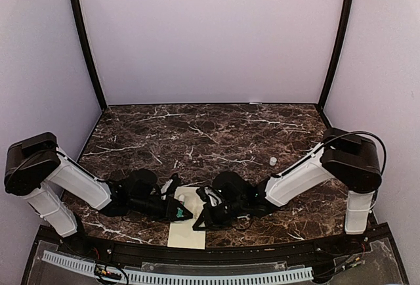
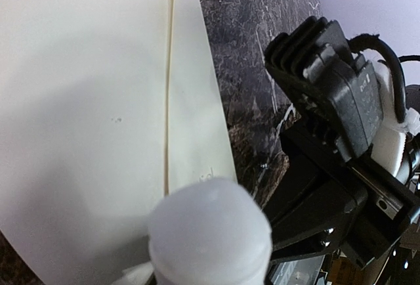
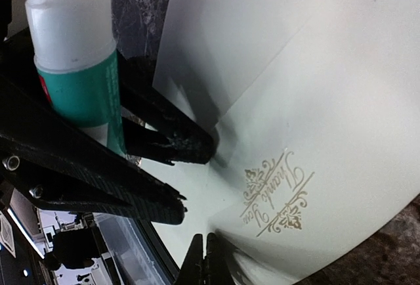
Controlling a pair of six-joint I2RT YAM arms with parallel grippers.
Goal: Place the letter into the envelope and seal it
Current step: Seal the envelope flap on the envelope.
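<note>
The cream envelope (image 1: 187,232) lies flat on the marble table near the front edge, with a gold "Thank you" emblem (image 3: 275,193) on its face. In the left wrist view a straight paper edge runs down the envelope (image 2: 98,101). My left gripper (image 1: 180,211) is shut on a glue stick (image 3: 72,55) with a green label and a bare white glue end, held low over the envelope. My right gripper (image 3: 207,259) is shut, and its tips rest on the envelope beside the emblem. The letter is not in view.
A small white cap-like object (image 1: 273,161) stands on the dark marble table (image 1: 216,134) to the right. Both arms meet low at the table's front centre, their grippers close together. A black rail (image 1: 262,252) runs along the front edge.
</note>
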